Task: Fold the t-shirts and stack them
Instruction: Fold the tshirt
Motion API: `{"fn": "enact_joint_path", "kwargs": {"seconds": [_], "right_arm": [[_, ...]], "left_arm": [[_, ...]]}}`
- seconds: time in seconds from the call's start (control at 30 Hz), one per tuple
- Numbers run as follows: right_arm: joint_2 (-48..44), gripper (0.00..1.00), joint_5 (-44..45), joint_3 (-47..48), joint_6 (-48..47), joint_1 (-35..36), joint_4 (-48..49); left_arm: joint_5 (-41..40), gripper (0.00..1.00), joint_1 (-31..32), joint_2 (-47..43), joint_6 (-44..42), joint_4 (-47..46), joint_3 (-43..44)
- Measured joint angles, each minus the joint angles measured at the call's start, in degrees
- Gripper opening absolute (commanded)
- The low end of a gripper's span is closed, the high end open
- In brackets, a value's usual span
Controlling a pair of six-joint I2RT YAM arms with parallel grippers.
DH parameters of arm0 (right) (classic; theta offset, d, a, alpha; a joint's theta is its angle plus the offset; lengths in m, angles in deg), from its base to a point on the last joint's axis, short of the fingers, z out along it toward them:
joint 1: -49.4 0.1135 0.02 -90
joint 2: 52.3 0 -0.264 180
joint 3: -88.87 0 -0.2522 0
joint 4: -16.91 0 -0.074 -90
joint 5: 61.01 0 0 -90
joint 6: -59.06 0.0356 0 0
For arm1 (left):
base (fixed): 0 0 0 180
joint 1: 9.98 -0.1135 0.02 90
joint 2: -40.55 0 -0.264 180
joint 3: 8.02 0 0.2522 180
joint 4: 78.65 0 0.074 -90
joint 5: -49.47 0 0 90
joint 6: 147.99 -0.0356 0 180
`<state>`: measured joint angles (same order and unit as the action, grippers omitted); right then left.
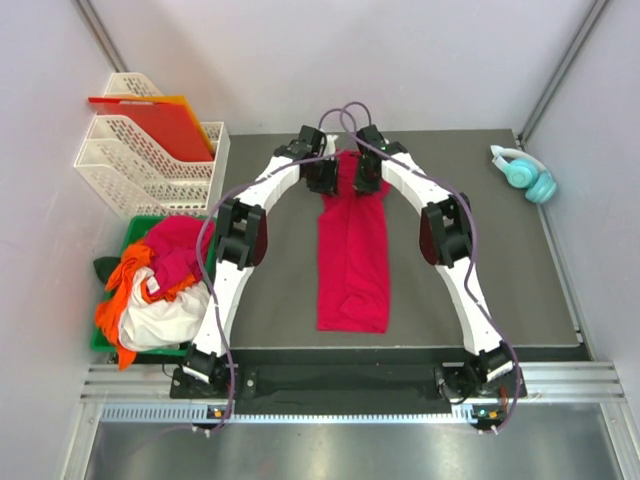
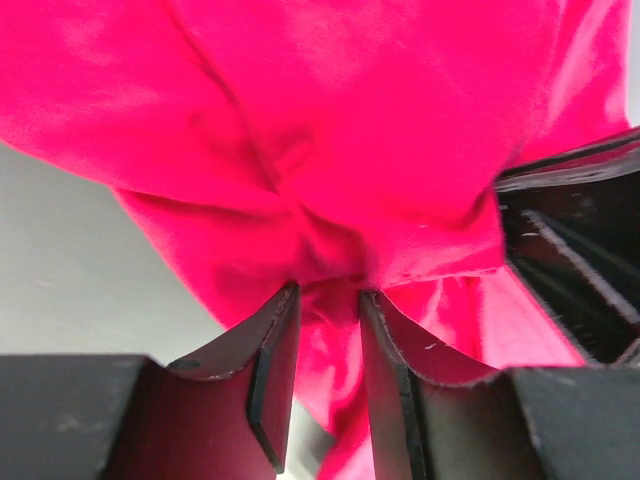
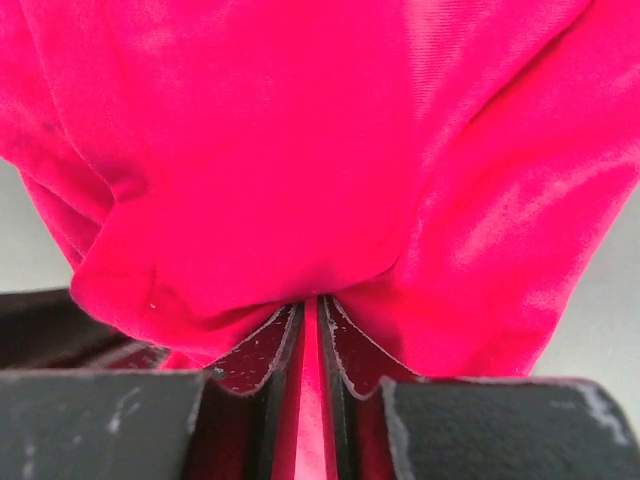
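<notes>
A crimson-red t-shirt [image 1: 352, 260] lies as a long narrow strip down the middle of the dark mat [image 1: 500, 270]. Both grippers are at its far end, side by side. My left gripper [image 1: 322, 180] is part open at a bunched gather of the shirt [image 2: 350, 120], with cloth visible in the gap between its fingertips [image 2: 328, 295]. My right gripper [image 1: 366, 178] is shut tight on a fold of the same shirt [image 3: 300, 150], pinched between its jaws [image 3: 310, 305]. The far end of the shirt is lifted slightly. More t-shirts, pinkish-red [image 1: 178, 245], orange [image 1: 122, 290] and white [image 1: 170, 315], are piled at the left.
The pile sits in a green bin [image 1: 140, 226] off the mat's left edge. White mesh trays [image 1: 135, 170] behind it hold a stiff red-orange sheet [image 1: 160, 122]. Teal headphones [image 1: 525, 172] lie at the mat's far right corner.
</notes>
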<state>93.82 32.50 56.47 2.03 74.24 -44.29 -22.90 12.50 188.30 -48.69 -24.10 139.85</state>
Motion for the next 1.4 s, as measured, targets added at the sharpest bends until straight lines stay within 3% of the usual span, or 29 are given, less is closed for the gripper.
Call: {"fn": "enact_joint_path", "kwargs": {"seconds": [0.23, 0.3, 0.43, 0.47, 0.53, 0.67, 0.97, 1.2, 1.4], "right_arm": [[0.4, 0.14, -1.2, 0.1, -0.7, -1.1, 2.0], [-1.0, 0.18, -1.0, -2.7, -1.0, -1.1, 4.1], [-5.6, 0.34, 0.9, -9.7, -1.7, -1.1, 8.1], [-6.8, 0.46, 1.7, -10.8, -1.9, -1.0, 8.4], [-10.3, 0.5, 3.6, -13.5, -2.4, -0.8, 9.2], [-22.4, 0.56, 8.0, -21.9, -3.7, 0.6, 11.0], [-55.2, 0.51, 18.2, -54.5, -1.4, 13.5, 17.5], [-61.0, 0.49, 22.7, -80.1, 12.0, 26.5, 16.9], [-61.4, 0.48, 27.3, -84.4, 23.3, 36.9, 12.9]], "left_arm": [[0.7, 0.42, -1.7, 0.9, -0.4, -1.3, 1.2], [0.7, 0.43, -1.7, 0.8, -0.8, -1.5, 1.2], [-0.2, 0.43, -1.8, -0.3, -1.8, -2.8, -0.2], [-0.8, 0.43, -1.8, -1.1, -2.0, -2.8, -1.0], [-1.5, 0.43, -2.0, -3.1, -2.1, -3.2, -3.0], [-3.8, 0.43, -2.5, -15.1, -2.4, -5.3, -16.6], [-6.7, 0.42, -1.1, -52.2, -3.3, -10.5, -52.6], [-7.9, 0.4, 1.7, -62.2, -6.5, -8.7, -66.5], [-6.9, 0.4, 2.0, -66.1, -7.3, -8.6, -73.6]]}}
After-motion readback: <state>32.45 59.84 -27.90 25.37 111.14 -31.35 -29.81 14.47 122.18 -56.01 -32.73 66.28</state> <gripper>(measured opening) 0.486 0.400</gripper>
